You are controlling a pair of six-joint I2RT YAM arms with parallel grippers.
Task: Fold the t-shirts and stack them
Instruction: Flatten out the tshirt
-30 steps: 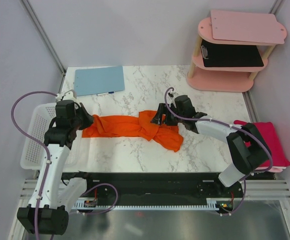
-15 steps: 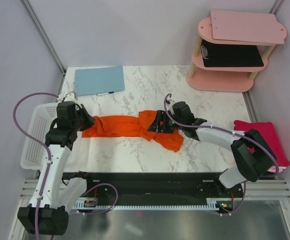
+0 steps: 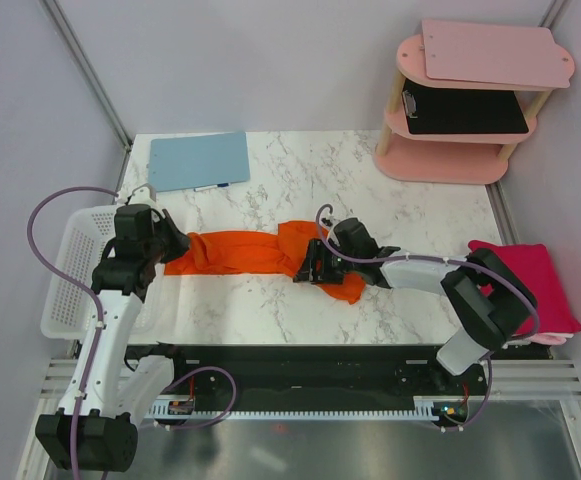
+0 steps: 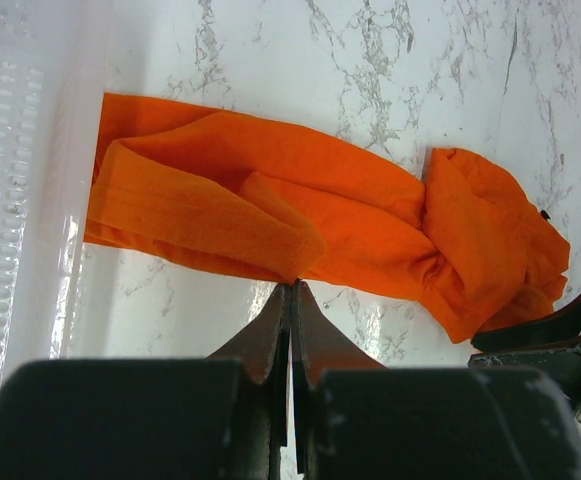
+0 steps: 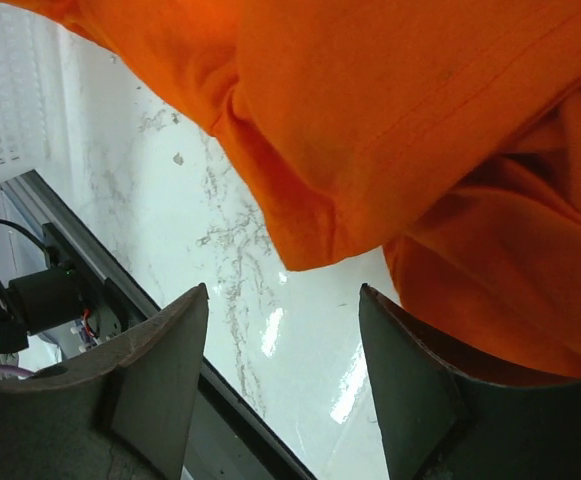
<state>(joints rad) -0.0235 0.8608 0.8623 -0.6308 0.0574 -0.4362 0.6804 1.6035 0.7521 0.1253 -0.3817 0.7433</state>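
**Item:** orange t-shirt [image 3: 260, 252]. Unfolded.
**Location:** on the surface [image 3: 300, 180]. One end lies just beside the white basket [image 3: 70, 290]. The rest stretches away from the basket as a twisted band and bunches into a lump at the far end.
**Left hand** [image 4: 290, 290]: fingers pressed together at the basket end, apparently pinching a fold of the hem.
**Right hand** [image 5: 283, 300]: fingers apart, straddling a folded corner of the lump. Nothing is clamped.
**Second item:** magenta t-shirt [image 3: 535, 280], at the edge of the surface opposite the basket, well apart from it.
**Hazards (judged):**
- Closing on the lump may catch several layers, so pulling would tighten the twist rather than spread the cloth.
- The thin pinch at the basket end may slip under tension.
- Cloth drawn toward the basket could snag on its rim.
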